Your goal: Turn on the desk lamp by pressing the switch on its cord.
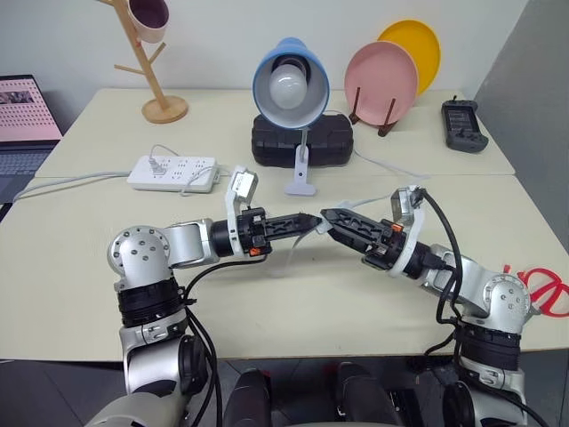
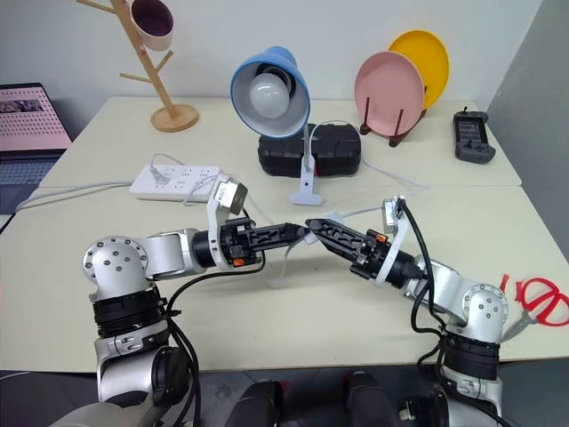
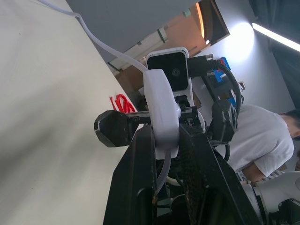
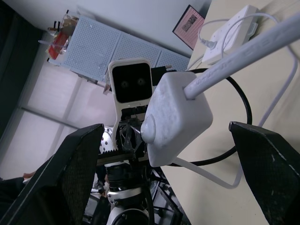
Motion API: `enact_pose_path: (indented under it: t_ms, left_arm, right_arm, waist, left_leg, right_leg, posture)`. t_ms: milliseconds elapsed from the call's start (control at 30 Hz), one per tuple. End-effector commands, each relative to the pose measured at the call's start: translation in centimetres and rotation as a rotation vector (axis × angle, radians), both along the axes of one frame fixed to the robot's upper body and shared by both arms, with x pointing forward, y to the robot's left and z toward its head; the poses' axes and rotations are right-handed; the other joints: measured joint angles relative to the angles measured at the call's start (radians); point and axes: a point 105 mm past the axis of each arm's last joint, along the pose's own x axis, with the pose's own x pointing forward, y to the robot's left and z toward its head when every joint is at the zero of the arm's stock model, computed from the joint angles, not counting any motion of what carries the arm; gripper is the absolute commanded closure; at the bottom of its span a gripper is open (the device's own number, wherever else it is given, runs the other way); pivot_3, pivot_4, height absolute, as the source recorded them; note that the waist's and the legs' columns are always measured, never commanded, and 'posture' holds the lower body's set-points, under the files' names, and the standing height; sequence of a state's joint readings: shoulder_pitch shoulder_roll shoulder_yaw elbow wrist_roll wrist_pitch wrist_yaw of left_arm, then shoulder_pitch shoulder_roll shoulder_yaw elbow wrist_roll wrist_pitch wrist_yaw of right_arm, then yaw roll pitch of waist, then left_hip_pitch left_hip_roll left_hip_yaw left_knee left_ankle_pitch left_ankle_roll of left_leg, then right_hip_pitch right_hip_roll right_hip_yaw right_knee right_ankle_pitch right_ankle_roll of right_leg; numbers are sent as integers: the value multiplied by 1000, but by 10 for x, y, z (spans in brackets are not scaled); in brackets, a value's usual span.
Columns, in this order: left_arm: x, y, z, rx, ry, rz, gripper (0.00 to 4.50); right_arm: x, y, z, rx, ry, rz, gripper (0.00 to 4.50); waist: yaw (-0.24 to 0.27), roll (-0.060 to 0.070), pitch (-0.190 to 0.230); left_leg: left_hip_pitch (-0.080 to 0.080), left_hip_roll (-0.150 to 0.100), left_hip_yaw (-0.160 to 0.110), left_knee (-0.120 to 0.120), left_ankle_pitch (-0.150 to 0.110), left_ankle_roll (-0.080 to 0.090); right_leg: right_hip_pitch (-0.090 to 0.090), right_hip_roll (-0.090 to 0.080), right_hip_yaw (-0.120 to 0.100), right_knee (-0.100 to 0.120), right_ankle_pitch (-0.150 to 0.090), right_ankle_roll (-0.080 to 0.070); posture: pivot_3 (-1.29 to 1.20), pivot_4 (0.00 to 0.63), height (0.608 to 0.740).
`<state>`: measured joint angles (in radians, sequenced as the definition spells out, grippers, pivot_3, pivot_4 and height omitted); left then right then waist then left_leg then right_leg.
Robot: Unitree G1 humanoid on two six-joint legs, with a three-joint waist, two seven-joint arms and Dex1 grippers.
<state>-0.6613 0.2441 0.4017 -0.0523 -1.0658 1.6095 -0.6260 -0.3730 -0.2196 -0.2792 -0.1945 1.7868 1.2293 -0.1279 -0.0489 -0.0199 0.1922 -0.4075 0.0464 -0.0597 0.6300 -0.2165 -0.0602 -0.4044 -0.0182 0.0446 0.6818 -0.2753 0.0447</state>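
Nearest the camera, the left hand and the right hand meet tip to tip above the middle of the pale cream surface. Both have slim black ridged fingers on silver metal arms. In the left wrist view the left hand's fingers are pressed together on the small white oblong plastic switch, which stands up between them. The right hand's fingers are spread wide, one on either side of the switch without touching it, as its wrist view shows. The thin white flexible cord runs out of the switch's end and loops over the surface below the hands.

Red-handled scissors lie at the near right edge. Just beyond the hands stands the desk lamp, with a white clip base, a thin white stem, a glossy light-blue dome shade and a large round white bulb, which looks unlit and faces the camera. Behind its base sits a black ribbed case. To the left lies a wide white power strip with a plug in it.

Farther back, a round pink plate and a yellow plate stand upright in a dark rack, a black remote lies to their right, and a wooden mug tree holds a pink cup. A laptop sits at the far left. A plain white wall is behind.
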Motion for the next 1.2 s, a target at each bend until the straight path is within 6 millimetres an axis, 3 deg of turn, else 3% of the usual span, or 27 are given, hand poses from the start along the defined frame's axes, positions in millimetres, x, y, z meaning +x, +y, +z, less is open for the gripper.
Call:
enact_pose_path:
  t_ms: [33,167,567,733,1100,1167,1200]
  left_arm:
    - [-4,0,10,-10,-40,-14,4129]
    - [-4,0,11,-14,-39,-15,4129]
    - [-2,0,13,-12,-48,-12,4129]
    - [-2,1,14,-16,-49,-7,4129]
    - [0,2,13,-18,-52,4,4129]
    - [0,2,13,-13,-56,4,4129]
    - [1,2,13,-8,-58,9,4129]
  right_arm:
    - [-7,2,15,40,-32,17,0]
    - [-10,2,15,25,-26,25,514]
    - [-10,-1,18,33,-27,16,3136]
    - [-12,-1,19,32,-32,26,3939]
    - [-13,1,19,-26,-99,26,4000]
    - [-13,0,20,-11,-98,29,3310]
    - [-14,-1,20,-13,-97,29,3179]
  waist:
    - [-2,0,0]
    - [-2,0,0]
    - [-1,0,0]
    - [0,0,0]
    - [3,0,0]
    - [4,0,0]
    - [4,0,0]
  left_leg:
    - [0,0,0,0,0,0]
    - [0,0,0,0,0,0]
    - [-1,0,0,0,0,0]
    - [-1,0,0,0,0,0]
    - [-1,0,0,0,0,0]
    - [-1,0,0,0,0,0]
    - [-1,0,0,0,0,0]
  right_leg:
    - [0,0,0,0,0,0]
    - [0,0,0,0,0,1]
    - [0,0,0,-1,-1,2]
    - [0,0,0,-1,-1,2]
    - [0,0,0,-2,-3,4]
    - [0,0,0,-2,-3,4]
    - [0,0,0,-2,-3,4]
  posture:
    - [0,150,740]
    - [0,150,740]
    - [0,150,740]
    - [0,150,740]
    - [0,150,740]
    - [0,150,740]
    - [0,150,740]
